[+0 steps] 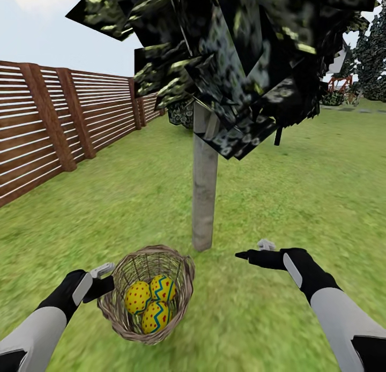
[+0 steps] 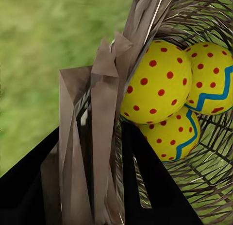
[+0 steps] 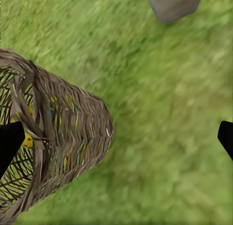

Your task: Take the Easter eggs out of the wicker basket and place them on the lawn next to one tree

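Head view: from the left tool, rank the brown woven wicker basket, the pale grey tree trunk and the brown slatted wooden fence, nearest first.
1. Brown woven wicker basket: right at the left tool, which sits at its rim.
2. Pale grey tree trunk: beyond the basket, ahead and to the right.
3. Brown slatted wooden fence: farthest, along the lawn's left edge.

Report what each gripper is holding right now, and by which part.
The left gripper grips the wicker basket by its rim, eggs still inside. The right gripper is open, holding nothing.
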